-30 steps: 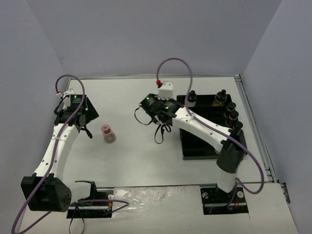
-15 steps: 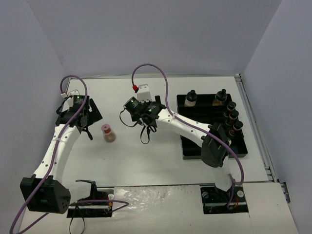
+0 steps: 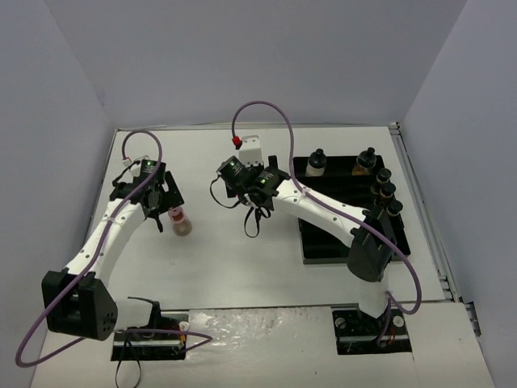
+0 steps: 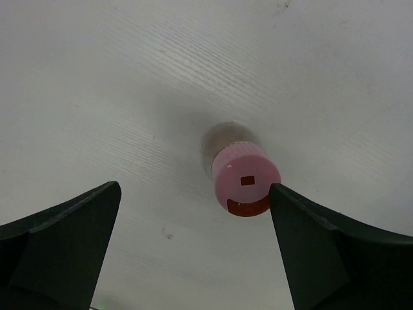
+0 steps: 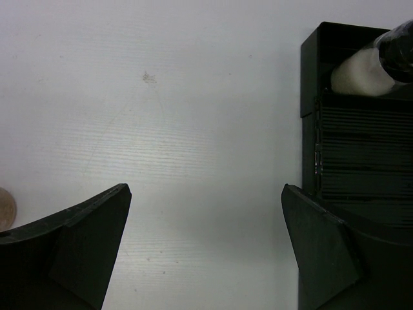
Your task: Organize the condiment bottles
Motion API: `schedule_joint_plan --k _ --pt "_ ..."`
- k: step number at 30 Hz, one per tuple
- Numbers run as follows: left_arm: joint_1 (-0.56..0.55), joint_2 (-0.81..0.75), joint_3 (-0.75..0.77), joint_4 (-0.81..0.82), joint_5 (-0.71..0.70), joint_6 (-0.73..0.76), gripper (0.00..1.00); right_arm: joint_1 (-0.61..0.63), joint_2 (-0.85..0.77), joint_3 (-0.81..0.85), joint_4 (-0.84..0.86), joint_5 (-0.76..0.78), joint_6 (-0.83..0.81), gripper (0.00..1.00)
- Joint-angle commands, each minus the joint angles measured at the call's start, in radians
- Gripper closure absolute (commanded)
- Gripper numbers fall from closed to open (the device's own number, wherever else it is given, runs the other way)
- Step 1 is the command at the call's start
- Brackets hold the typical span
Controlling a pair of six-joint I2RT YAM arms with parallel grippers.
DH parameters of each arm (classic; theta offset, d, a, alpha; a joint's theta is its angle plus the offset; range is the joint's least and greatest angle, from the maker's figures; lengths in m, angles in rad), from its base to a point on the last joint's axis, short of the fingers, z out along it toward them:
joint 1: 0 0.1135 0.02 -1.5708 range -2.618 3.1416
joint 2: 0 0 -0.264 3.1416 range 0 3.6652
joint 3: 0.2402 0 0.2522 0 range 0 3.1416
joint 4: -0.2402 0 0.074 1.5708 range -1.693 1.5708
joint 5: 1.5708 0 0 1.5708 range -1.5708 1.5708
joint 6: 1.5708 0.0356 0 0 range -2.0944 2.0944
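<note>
Here, your left end effector (image 4: 193, 192) is spread wide just beside a round pink-capped jar (image 4: 246, 183) on the faintly grained white tabletop (image 4: 97, 77); your right end effector (image 5: 206, 190) is spread too.

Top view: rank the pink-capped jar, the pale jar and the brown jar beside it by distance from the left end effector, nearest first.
1. Pink-capped jar, just ahead of the open left end effector.
2. Pale jar, back left of the tray.
3. Brown jar, farther right along the back row.
</note>
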Motion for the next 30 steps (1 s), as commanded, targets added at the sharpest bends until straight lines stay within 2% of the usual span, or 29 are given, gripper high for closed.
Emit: schedule_joint_plan --k 1,20,25,27,30 --pt "-0.041 0.03 0.016 0.05 0.002 -0.046 0.03 -0.027 -0.107 -0.035 0.026 0.027 0.005 0.0" --pt "-0.063 0.151 -0.035 0.111 0.037 -0.11 0.04 -0.037 -0.194 -0.14 0.04 0.026 0.031 0.0" --pt "-0.063 0.167 -0.062 0.136 0.054 -0.119 0.1 -0.04 -0.202 -0.157 0.043 0.026 0.036 0.0" --pt "-0.063 0.173 -0.066 0.146 0.058 -0.118 0.16 -0.04 -0.201 -0.161 0.043 0.024 0.036 0.0" --pt "-0.063 0.175 -0.063 0.152 0.061 -0.115 0.2 -0.039 -0.201 -0.17 0.045 0.021 0.041 0.0"
